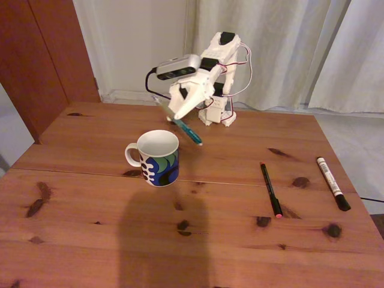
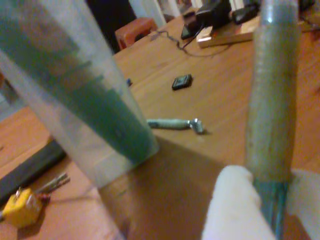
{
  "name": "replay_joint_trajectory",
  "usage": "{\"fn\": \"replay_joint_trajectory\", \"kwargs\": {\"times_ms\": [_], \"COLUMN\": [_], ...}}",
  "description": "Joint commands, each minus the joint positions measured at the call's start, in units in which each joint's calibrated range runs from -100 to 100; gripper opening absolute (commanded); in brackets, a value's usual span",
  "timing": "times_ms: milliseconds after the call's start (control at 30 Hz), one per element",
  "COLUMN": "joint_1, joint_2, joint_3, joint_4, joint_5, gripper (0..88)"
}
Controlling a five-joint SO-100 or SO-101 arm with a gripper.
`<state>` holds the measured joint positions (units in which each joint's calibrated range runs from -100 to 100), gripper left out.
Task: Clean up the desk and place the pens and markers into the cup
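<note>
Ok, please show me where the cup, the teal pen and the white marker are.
cup [image 1: 159, 169], fixed view, on its patterned outer wall.
teal pen [image 1: 191, 133], fixed view, on its lower barrel.
white marker [image 1: 328, 174], fixed view, on its white barrel.

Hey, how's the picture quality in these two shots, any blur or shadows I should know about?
Fixed view: fairly sharp, warm dim light; a broad soft shadow falls on the desk below the cup. Wrist view: the near teal-green pen and the gripper are blurred, with soft focus overall.

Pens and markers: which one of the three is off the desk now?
The teal-green pen: the claw holds it tilted in the air beside the mug. The black pen and white marker lie on the desk.
</note>
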<state>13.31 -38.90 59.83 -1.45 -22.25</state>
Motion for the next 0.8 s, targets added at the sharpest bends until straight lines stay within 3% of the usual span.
{"fn": "replay_joint_trajectory", "kwargs": {"times_ms": [0, 367, 767], "joint_1": [1.69, 4.98, 11.74], "joint_2": [3.77, 16.10, 17.43], "joint_3": [-7.80, -19.43, -19.43], "joint_4": [-1.95, -2.03, -1.95], "joint_5": [-0.23, 0.19, 0.56], "gripper": [0.8, 0.8, 0.8]}}
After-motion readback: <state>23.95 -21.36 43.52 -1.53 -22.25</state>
